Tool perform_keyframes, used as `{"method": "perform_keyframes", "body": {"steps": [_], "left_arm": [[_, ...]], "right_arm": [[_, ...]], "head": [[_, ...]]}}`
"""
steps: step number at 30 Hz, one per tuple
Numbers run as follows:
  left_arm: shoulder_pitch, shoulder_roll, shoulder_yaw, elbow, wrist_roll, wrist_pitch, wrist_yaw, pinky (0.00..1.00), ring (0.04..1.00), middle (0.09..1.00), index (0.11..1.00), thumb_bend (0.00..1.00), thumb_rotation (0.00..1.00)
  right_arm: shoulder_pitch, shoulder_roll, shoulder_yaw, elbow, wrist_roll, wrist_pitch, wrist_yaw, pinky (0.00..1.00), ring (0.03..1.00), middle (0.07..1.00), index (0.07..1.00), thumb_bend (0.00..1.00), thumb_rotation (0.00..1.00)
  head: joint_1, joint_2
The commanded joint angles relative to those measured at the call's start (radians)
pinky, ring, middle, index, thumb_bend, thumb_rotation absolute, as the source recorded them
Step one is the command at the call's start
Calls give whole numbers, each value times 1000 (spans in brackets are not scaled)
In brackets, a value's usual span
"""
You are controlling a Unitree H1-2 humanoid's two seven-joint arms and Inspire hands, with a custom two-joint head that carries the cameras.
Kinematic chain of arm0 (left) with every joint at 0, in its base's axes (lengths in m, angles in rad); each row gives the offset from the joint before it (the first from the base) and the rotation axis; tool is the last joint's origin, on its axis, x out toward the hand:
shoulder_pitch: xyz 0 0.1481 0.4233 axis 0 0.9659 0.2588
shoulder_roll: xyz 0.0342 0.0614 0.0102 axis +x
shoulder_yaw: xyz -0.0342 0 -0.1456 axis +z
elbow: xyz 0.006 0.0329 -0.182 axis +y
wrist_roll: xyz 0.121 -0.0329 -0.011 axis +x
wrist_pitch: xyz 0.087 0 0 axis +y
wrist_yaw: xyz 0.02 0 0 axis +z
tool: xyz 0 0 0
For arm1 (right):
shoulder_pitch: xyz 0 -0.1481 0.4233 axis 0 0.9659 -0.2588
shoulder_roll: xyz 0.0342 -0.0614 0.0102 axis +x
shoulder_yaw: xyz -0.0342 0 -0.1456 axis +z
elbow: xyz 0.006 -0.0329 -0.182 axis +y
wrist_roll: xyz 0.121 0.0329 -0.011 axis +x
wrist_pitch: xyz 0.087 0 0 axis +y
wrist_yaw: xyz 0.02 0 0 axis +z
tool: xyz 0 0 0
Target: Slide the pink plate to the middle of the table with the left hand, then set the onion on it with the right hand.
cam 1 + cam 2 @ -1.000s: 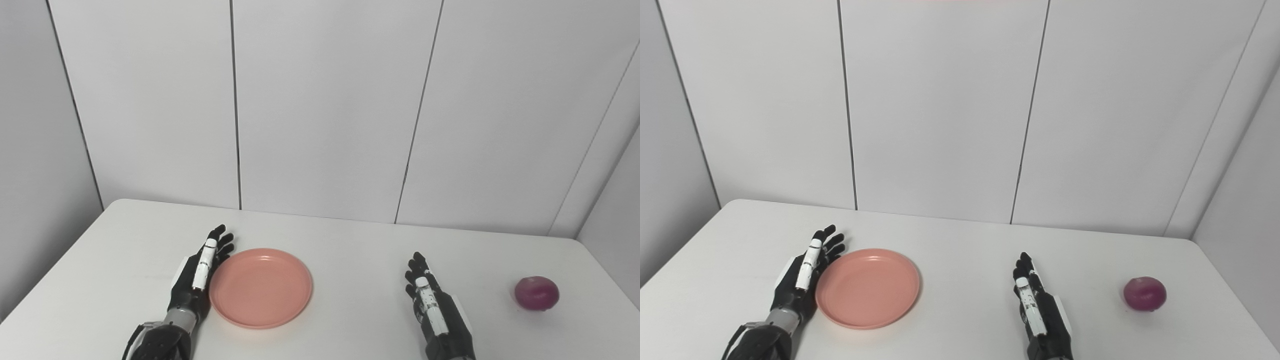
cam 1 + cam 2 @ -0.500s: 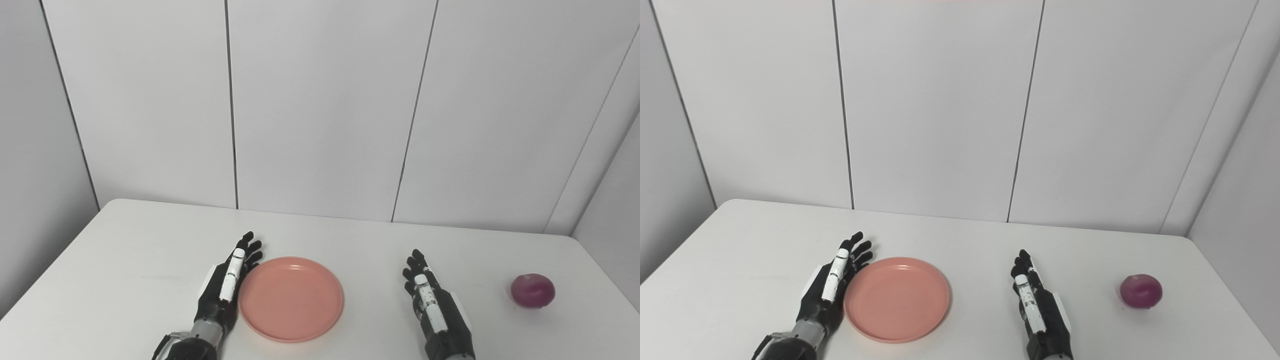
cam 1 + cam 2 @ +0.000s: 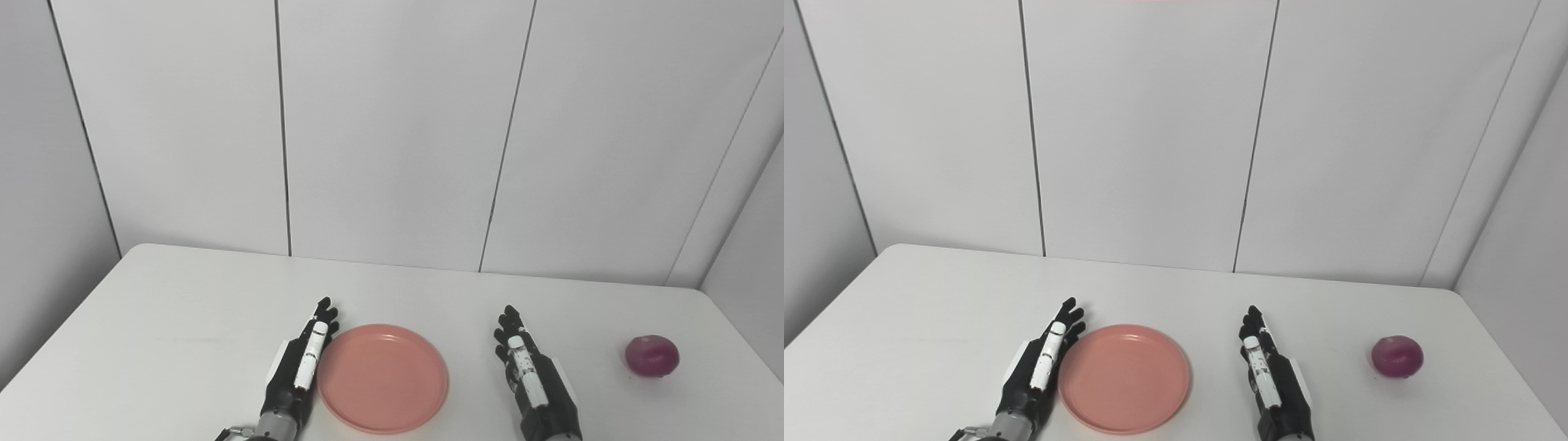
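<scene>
Left eye view: the pink plate (image 3: 383,378) lay flat near the middle of the bench's (image 3: 184,306) front edge. The left hand (image 3: 300,373) stood edge-on against the plate's left rim, fingers straight and spread slightly (holding nothing). The right hand (image 3: 533,383) rested right of the plate, fingers extended, empty. The onion (image 3: 652,356) sat near the bench's right edge, well apart from both hands.
</scene>
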Motion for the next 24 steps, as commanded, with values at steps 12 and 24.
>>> {"method": "perform_keyframes", "body": {"steps": [12,24], "left_arm": [[20,-61,-43,-31,28,16,11,932,946,968,961,573,1000],[36,-49,-61,-46,10,14,-24,968,960,967,976,571,1000]], "right_arm": [[-42,-2,0,-41,2,-12,2,1000,982,983,992,608,798],[-43,4,-4,-36,10,-18,1,998,981,982,994,597,797]], "head": [[-15,-1],[-27,-5]]}}
